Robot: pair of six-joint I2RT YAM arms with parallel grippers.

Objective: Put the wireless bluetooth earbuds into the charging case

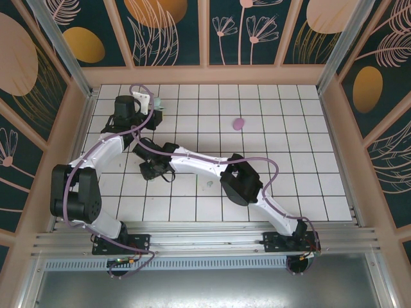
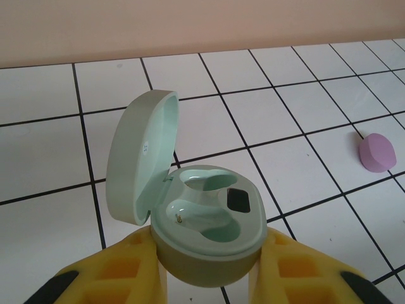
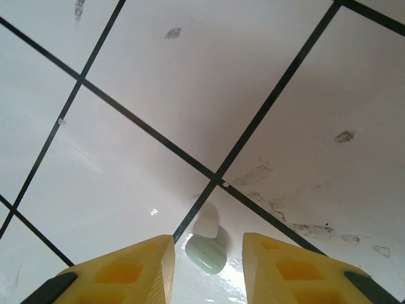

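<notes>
A mint green charging case [image 2: 209, 221] sits in my left gripper [image 2: 209, 256], which is shut on its base. Its lid [image 2: 136, 158] is flipped open to the left and both wells look empty. From above, that gripper [image 1: 154, 110] is at the far left of the tiled floor. My right gripper [image 3: 207, 239] is open and low over the tiles, reaching left [image 1: 149, 170]. One mint green earbud [image 3: 206, 253] lies on the tile between its yellow fingers [image 3: 136, 269], touching neither. The purple earbuds are out of view.
A pale purple rounded object [image 1: 238, 123], like a closed case, lies on the tiles right of centre and appears again [image 2: 377, 152] beside the held case. A tiny mint speck [image 1: 209, 186] lies near the right forearm. Wooden walls [image 1: 205, 76] enclose the floor.
</notes>
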